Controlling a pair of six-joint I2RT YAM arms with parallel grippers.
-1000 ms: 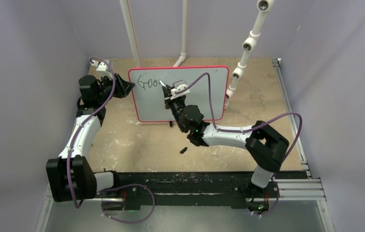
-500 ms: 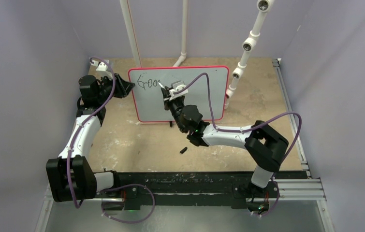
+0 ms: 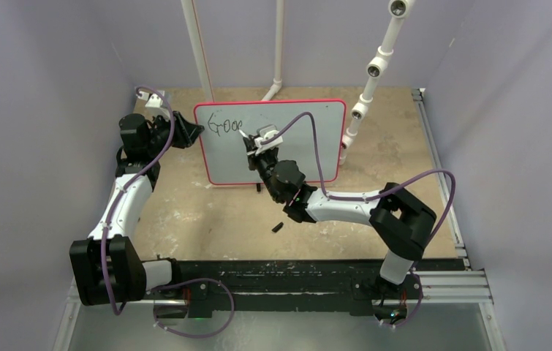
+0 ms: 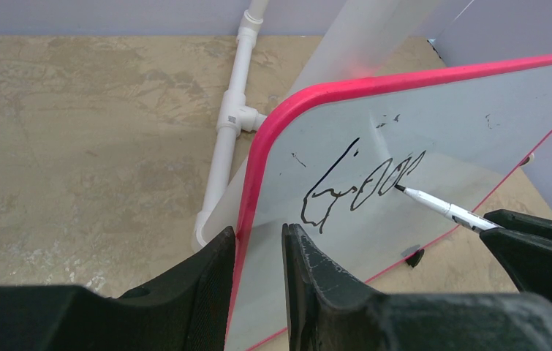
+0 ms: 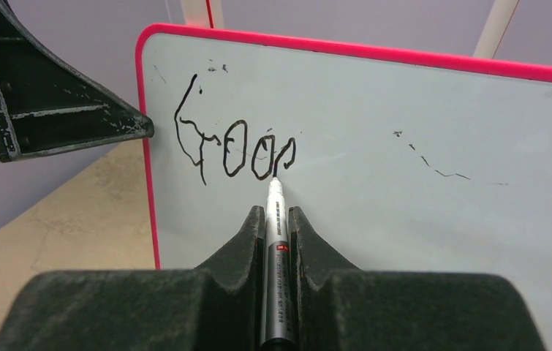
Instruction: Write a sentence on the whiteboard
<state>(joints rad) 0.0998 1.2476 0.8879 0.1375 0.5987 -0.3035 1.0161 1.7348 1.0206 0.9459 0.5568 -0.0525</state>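
Right tool (image 5: 276, 213) is clenching a slim marker (image 5: 275, 252) between its two fingers. The barrel is lying along the gap and the tip is pointing far, touching the whiteboard (image 5: 419, 219).

The tip is resting at the foot of the fourth letter of the sentence (image 5: 235, 150). The black line is reading "Goo" plus a narrow, partly formed loop, and it is sitting high on the board's left part. A few stray black marks (image 5: 433, 167) are showing further right on the white face.

Left tool (image 4: 258, 235) is grasping the whiteboard by its left pink rim, one finger on each face, high on that edge. From overhead this tool (image 3: 191, 131) is reaching in from the left, and the right tool (image 3: 252, 140) is coming from the near side across the board's face.

The whiteboard is standing near-upright at the far middle of the tan surface (image 3: 199, 212). White pipes (image 3: 371, 69) are rising just behind it and to its right.

A small black piece (image 3: 277, 227) is lying on the surface on the near side of the board, close to the right arm.
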